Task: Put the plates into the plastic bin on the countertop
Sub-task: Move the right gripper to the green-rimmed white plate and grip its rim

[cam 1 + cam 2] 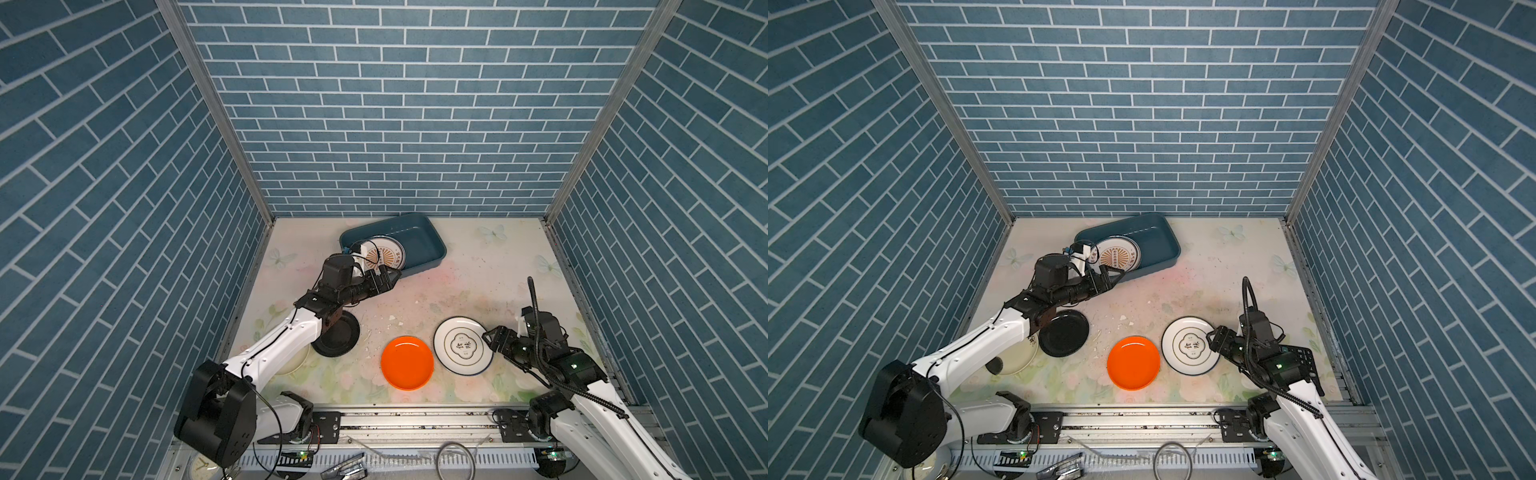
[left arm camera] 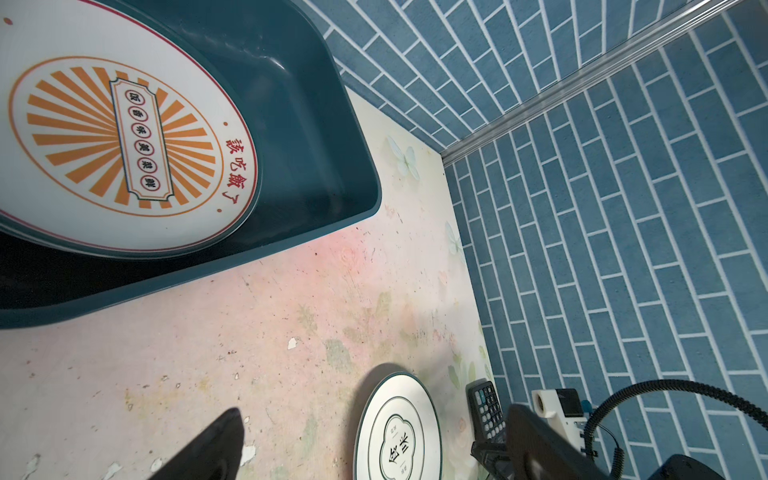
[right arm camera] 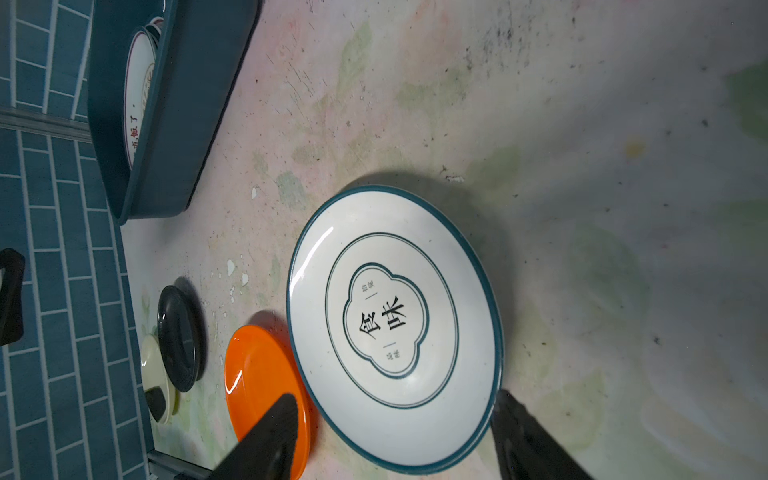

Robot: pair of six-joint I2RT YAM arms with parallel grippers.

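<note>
**A:** Your plastic bin (image 1: 419,243) is sitting at an angle at the back of the tabletop (image 1: 457,282). It is holding a sunburst plate (image 1: 384,254) at its left end.

**B:** In the left wrist view a second rim is peeking out beneath that plate. You may be looking at a stack, but the count is hard to make out.

**A:** The sunburst plate is showing orange rays, a thin red rim line and red Chinese characters on white. Four more plates are lying outside the bin. A teal-rimmed plate (image 1: 463,345) is carrying two black characters in a clover frame, and an orange plate (image 1: 407,363) is lying just beside it. Farther left are a black plate (image 1: 338,340) and a cream plate (image 1: 1019,357).

**B:** The black plate is overlapping the cream one, and your left arm (image 1: 976,347) is covering part of the cream one and a little of the black one.

**A:** Your left tool (image 1: 395,278) is hanging by the bin's near wall, spread wide and gripping nothing.

**B:** Your right tool (image 1: 490,338) is also standing apart. Its fingers (image 3: 270,436) are at the right edge of the teal-rimmed plate, which is lying flat. I cannot tell whether they are touching the rim. A black calculator (image 1: 1307,360) is hiding partly behind your right arm (image 1: 1308,424).
</note>
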